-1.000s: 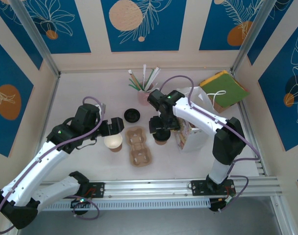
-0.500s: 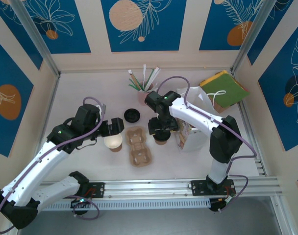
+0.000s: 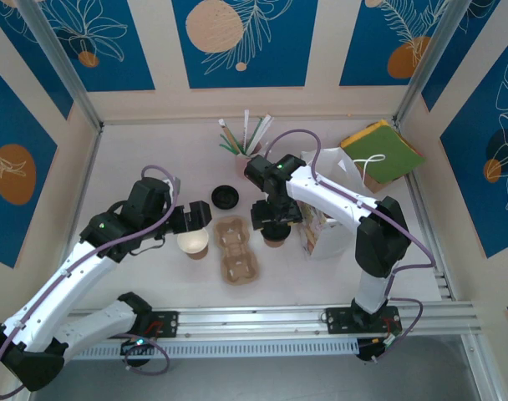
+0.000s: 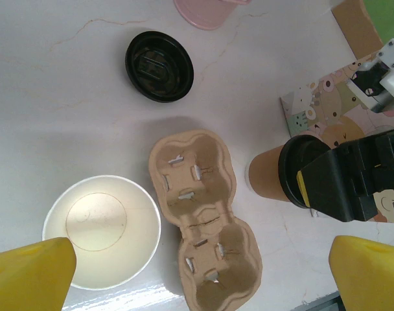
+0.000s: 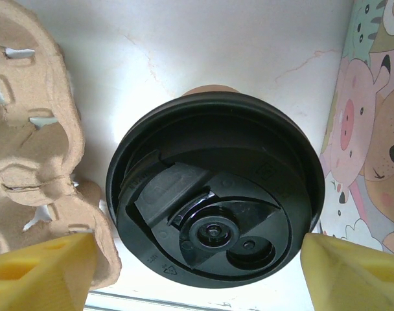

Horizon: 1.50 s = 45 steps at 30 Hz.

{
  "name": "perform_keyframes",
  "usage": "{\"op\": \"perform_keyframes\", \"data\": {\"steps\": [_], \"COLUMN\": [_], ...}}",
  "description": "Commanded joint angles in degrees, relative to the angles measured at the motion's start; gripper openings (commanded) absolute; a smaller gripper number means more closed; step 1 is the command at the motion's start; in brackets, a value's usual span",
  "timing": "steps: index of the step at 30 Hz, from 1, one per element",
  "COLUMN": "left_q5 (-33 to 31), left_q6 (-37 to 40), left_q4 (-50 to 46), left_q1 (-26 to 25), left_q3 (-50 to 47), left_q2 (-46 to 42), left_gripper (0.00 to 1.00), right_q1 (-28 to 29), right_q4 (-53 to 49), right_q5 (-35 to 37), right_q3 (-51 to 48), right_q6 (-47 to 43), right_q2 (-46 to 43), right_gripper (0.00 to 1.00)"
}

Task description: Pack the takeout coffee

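**Right jaws, released.** My yellow fingertips [image 5: 41, 265] stand apart on either side of the takeout coffee [image 5: 213, 201], and a strip of table [image 5: 184, 52] shows between the left tip and the lid. On the other side I cannot tell whether the tip touches the rim. Nothing is gripped.

**Governing relation.** The cup stands upright on the table directly beneath my right wrist, its long axis vertical and in line with my approach. The lid is centred between the tips, so I judge that closing and lifting is what comes next. My right arm is on the cup. My left jaws are well apart from it, beyond the tray.

**Materials.** The lid is glossy black plastic, round, with a raised sip flap and a moulded rim. The wall below it is matte brown kraft paper, which probably yields under a hard squeeze.

**Surroundings.** A two-slot carrier tray [image 4: 200, 214] of rough moulded pulp lies just beside the cup on its left, both slots vacant. A paper bag [image 5: 372, 129] printed with cartoon animals stands close on the right.

**Left jaws, released.** They are spread wide and hold nothing, hovering above a lidless cup [image 4: 101, 232] with a pale interior. A loose black lid [image 4: 159, 66] lies farther back.
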Motion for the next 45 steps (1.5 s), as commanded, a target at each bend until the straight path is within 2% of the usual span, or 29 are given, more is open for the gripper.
{"op": "perform_keyframes", "data": {"steps": [1, 14, 24, 45], "left_q5": [0.96, 1.22, 4.57, 5.0], "left_q6": [1.14, 1.31, 1.43, 2.11], "left_q4": [-0.11, 0.31, 1.83, 1.65], "left_q1": [0.31, 0.33, 0.23, 0.26], "left_q3": [-0.7, -0.63, -1.02, -1.19], "left_q2": [-1.0, -0.82, 0.81, 0.72], "left_gripper": [1.0, 1.0, 1.0, 1.0], "right_q1": [0.01, -0.15, -0.68, -0.44], "right_q4": [-1.63, -2.45, -1.64, -0.76], "right_q5": [0.59, 1.51, 0.98, -0.2], "right_q3": [0.33, 0.63, -0.56, -0.93], "right_q6": [-0.41, -0.11, -0.37, -0.81], "right_q2": [0.86, 0.52, -0.23, 1.94], "right_gripper": [0.81, 0.82, 0.83, 0.81]}}
